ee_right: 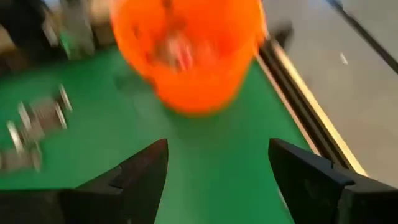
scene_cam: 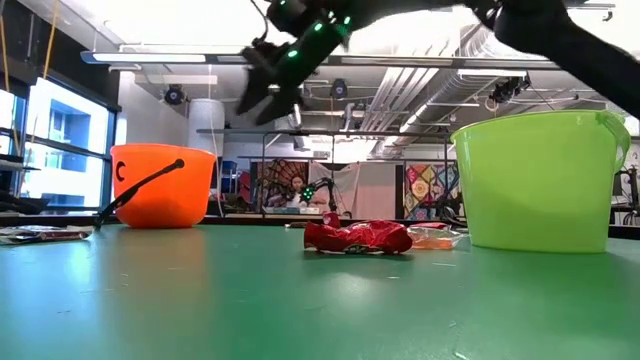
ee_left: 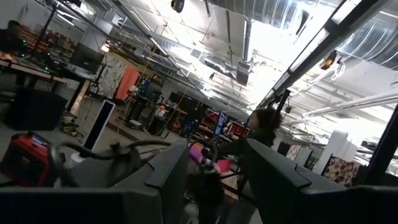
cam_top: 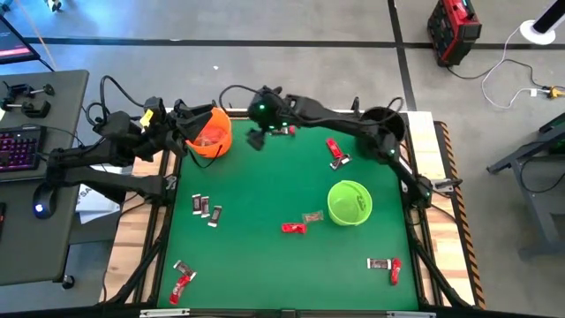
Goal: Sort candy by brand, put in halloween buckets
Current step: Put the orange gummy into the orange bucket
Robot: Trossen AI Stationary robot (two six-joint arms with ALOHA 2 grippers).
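Note:
The orange bucket (cam_top: 212, 134) stands at the table's far left with candy inside; it also shows in the low view (scene_cam: 162, 186) and ahead of my right fingers (ee_right: 193, 50). My right gripper (ee_right: 217, 149) (cam_top: 259, 137) hangs open and empty above the table, just right of that bucket. My left gripper (ee_left: 214, 146) is open at the bucket's left rim (cam_top: 189, 124), pointing up into the room with nothing between its fingers. The green bucket (cam_top: 350, 202) stands right of centre. Red candy (cam_top: 294, 228), silvery candy (cam_top: 312, 216) and dark candy (cam_top: 205, 208) lie loose on the green mat.
More candy lies at the far middle (cam_top: 284, 131), far right (cam_top: 335, 150), near left (cam_top: 181, 283) and near right (cam_top: 387, 266). A dark round thing (cam_top: 381, 117) sits partly under my right arm. A desk with a keyboard (cam_top: 19, 146) stands left of the table.

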